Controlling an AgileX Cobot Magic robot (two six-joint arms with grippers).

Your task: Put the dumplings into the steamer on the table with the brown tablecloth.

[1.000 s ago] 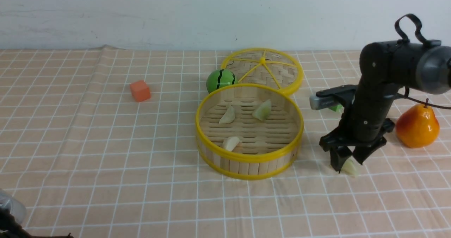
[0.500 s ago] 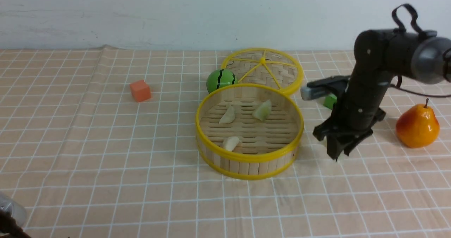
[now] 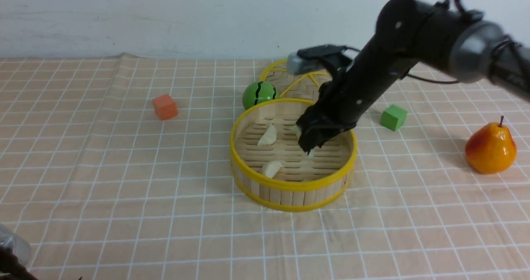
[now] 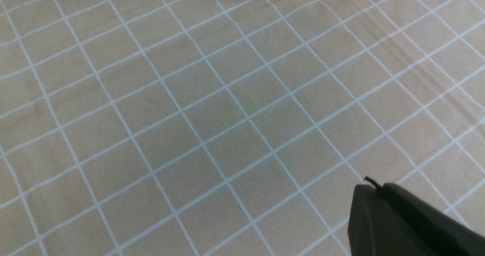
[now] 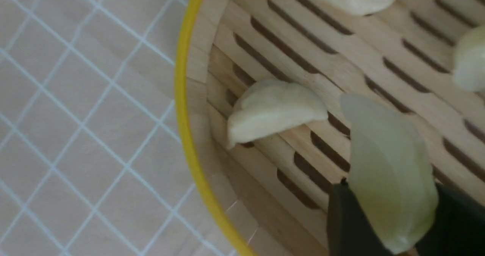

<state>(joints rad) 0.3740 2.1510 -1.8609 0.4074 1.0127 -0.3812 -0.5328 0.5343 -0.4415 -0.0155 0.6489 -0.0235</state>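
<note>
Dumpling (image 5: 390, 172) is clamped in right claw (image 3: 309, 146) low over steamer (image 3: 290, 185) floor, judged ready for release; left claw (image 4: 373, 191) pressed together, idle.

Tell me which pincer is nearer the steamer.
Right. The right pincer hangs over the steamer, gripping a dumpling; the left pincer is shut over bare tablecloth, well short of it.

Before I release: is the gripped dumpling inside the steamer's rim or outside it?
Inside: the dumpling, held by the right gripper, hangs above the steamer floor, within its rim.
</note>
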